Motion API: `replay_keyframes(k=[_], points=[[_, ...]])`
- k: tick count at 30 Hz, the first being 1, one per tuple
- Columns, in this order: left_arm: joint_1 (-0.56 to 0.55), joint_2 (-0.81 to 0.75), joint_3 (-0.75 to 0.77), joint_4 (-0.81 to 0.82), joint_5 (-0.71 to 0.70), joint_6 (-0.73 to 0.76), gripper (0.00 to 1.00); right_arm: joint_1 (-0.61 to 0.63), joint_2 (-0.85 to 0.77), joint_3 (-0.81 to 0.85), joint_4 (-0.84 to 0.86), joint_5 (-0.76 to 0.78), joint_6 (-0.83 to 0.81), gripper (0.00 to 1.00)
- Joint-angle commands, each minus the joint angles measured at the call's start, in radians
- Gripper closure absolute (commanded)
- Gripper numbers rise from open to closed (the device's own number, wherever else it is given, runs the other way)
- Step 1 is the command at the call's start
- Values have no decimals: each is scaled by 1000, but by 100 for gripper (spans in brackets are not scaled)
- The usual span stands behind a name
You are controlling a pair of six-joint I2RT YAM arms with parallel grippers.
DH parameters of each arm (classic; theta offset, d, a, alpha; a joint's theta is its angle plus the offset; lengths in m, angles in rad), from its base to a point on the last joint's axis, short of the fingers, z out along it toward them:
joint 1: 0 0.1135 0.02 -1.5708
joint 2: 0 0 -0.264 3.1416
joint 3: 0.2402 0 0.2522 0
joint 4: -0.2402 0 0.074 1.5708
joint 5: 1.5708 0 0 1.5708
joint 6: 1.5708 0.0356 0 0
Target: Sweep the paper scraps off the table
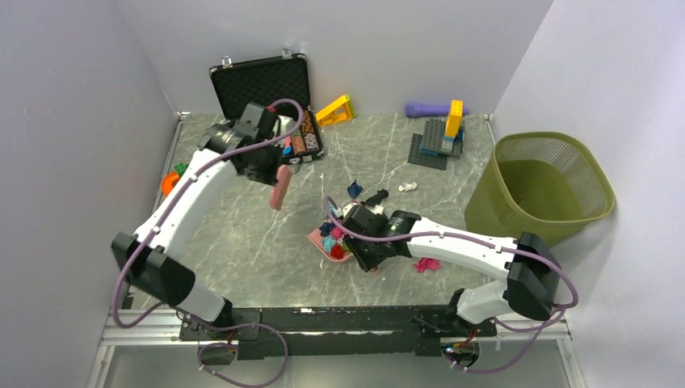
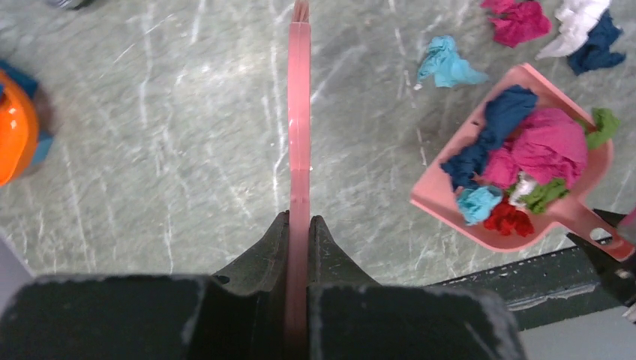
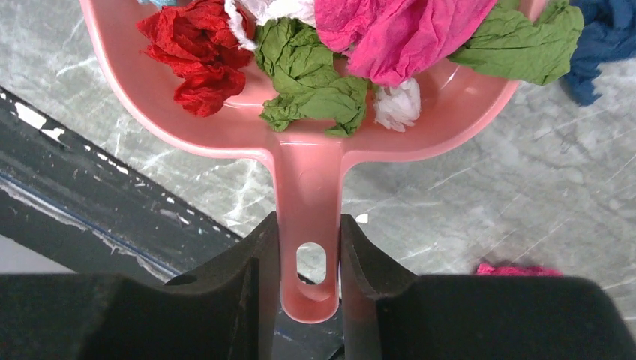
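On the table [image 1: 242, 234], grey-green marble, work sits centre-right. Olive mesh basket [image 1: 485, 212] stands off the right edge, well apart from the pile.

Right gripper [image 3: 309, 226]: jaws clamped on the handle of the pink dustpan [image 3: 309, 180], pan low near the front rail.

Left gripper [image 2: 299, 223]: jaws pinched tight on a thin pink brush [image 2: 299, 112], seen edge-on. In the top view it hangs above the table, apart from the pan.

Paper scraps: most are heaped in the pan, with magenta [image 2: 547, 146], navy, green, red and teal. Loose ones on the table: a teal wad [image 2: 448, 64] just beyond the pan mouth, magenta [image 2: 517, 19] and white-navy [image 2: 589, 30] further out, one magenta wad [image 1: 426, 264] beside the right forearm, and a white one [image 1: 408, 187] toward the far bricks.

Step, as judged: mid-collection, pan nearly full. Next move likely calls for either lowering the brush behind the teal wad and drawing it in, or carrying the pan level to the basket. Tilt risks spilling the heap.
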Motion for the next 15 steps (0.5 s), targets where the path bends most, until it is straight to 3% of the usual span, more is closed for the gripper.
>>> replay_keyframes(k=[1, 8, 15], points=[[48, -129, -100, 70, -40, -10, 100, 14, -65, -20, -47, -1, 70, 99], [69, -294, -287, 131, -88, -25, 100, 14, -137, 71, -146, 54, 158, 100], [69, -420, -420, 190, -67, -36, 100, 14, -171, 206, -306, 222, 294, 100]])
